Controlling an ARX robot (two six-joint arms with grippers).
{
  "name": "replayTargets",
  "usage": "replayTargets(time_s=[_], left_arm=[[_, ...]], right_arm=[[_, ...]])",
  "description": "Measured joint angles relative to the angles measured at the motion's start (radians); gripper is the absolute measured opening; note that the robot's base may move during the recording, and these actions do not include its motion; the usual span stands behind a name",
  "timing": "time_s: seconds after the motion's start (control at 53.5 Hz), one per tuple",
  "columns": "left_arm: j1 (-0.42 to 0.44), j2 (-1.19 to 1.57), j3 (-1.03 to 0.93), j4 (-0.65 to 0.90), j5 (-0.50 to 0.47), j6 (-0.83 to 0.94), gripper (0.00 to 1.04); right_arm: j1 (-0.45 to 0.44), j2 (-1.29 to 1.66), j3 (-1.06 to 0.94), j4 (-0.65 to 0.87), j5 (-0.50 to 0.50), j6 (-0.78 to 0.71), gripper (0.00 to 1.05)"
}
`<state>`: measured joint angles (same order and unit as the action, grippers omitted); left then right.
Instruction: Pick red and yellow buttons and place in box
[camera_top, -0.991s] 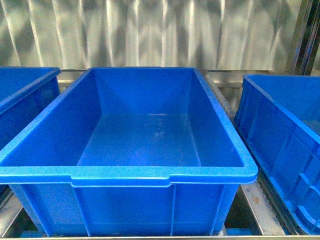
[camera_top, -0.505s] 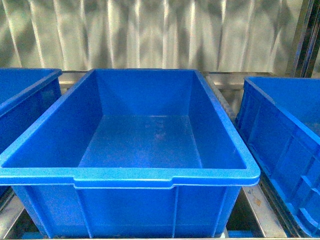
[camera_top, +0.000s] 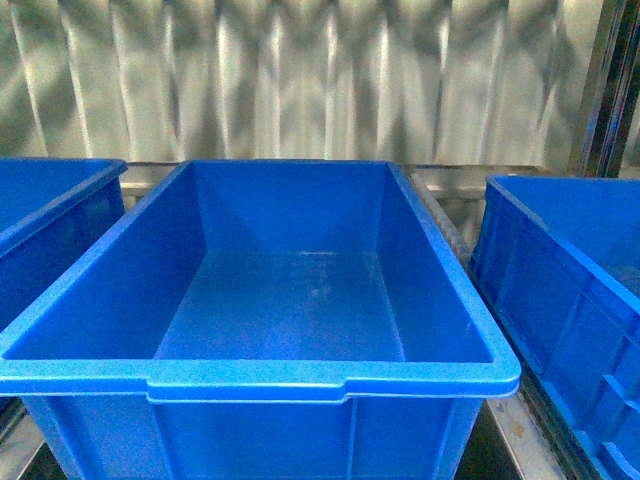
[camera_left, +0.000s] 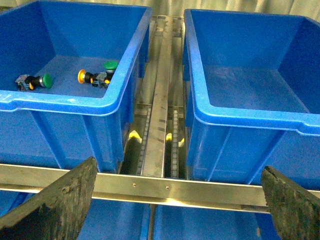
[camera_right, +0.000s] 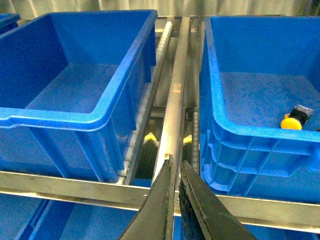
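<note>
Left wrist view: my left end effector (camera_left: 175, 200) spread, right end effector (camera_right: 176, 200) clenched empty; yellow button (camera_left: 87, 77) beside green button (camera_left: 110, 66), risking a mix-up.

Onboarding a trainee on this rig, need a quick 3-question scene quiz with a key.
1. True or false: the middle box is empty.
2. In the left wrist view, how many green-capped buttons show in the left box? A) one B) two C) four
3. Fill in: in the right wrist view, the button in the right box has a ___ cap.

Key: 1 true; 2 B; 3 yellow
</note>
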<state>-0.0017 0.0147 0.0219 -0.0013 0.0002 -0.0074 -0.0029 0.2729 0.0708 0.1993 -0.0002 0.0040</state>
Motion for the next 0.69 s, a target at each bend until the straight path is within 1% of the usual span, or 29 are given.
replayTargets(time_s=[0.393, 0.449, 0.467, 0.692], left_arm=[[0.0, 0.0, 0.0, 0.0, 0.0, 0.0, 0.97], [0.0, 0.0, 0.0, 0.0, 0.0, 0.0, 0.97], [0.0, 0.0, 0.0, 0.0, 0.0, 0.0, 0.97], [0.0, 0.0, 0.0, 0.0, 0.0, 0.0, 0.97]], right_arm=[[0.001, -0.098, -0.042, -0.05, 0.0, 0.0, 0.03], [0.001, -0.211, -0.048, -0.177, 0.002, 0.0, 0.03], [0.002, -0.231, -0.048, -0.188, 0.002, 0.0, 0.03], [0.002, -0.269, -0.048, -0.198, 0.001, 0.0, 0.03]])
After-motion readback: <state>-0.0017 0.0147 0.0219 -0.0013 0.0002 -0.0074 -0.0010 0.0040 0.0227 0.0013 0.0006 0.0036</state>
